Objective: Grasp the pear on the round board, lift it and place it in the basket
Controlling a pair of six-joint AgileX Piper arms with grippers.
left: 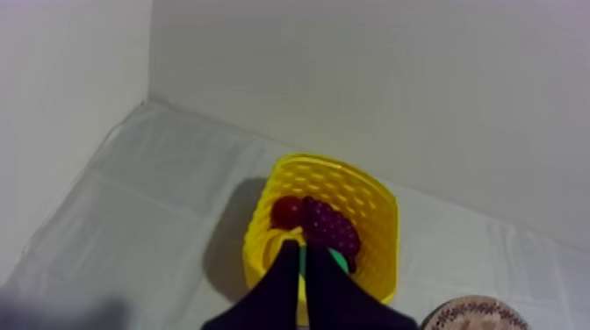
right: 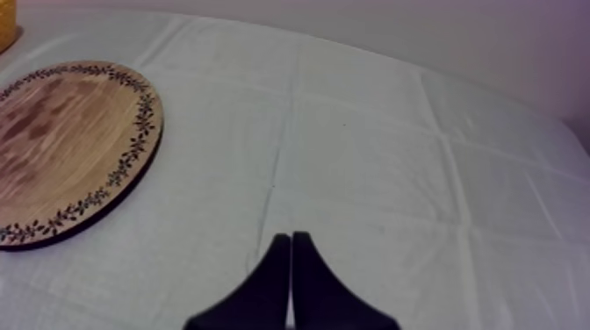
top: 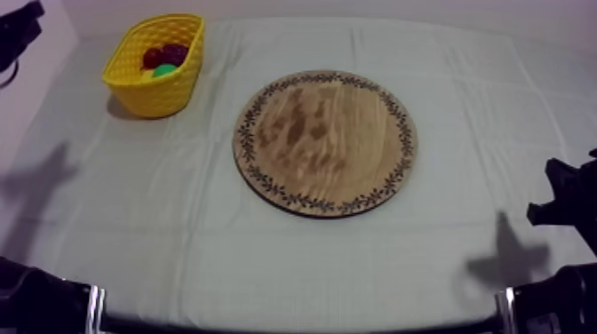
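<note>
Closest in, the right gripper (right: 291, 237) hangs low over the bare cloth of the counter (top: 160, 231). Its two black fingers are pressed together into a narrow wedge and hold nothing. Just beyond it and off to one side lies the round wooden board (top: 325, 142), flat in the middle of the counter. There is nothing on the board, only the wood grain and the ring of leaf pattern round its rim.

Farther back, at the far left corner by the wall, stands the yellow basket (top: 169, 93). The left gripper (left: 303, 246) hovers high up, well to the left of it. Its fingers are drawn close together, with only a sliver between them, and they grip nothing. The pear (left: 339, 257) is down inside the basket, a patch of green showing. It sits beside a bunch of grapes (left: 329, 224) and a small red fruit (left: 285, 211). From above, the same green spot (top: 163, 70) lies well within the basket walls.

As I read it, the job is as good as done: the pear is off the board and resting in the basket, let go. All that seems left is for the left arm to finish drawing away.

I can read no brand, label or lettering anywhere; the board's rim is decoration only.
</note>
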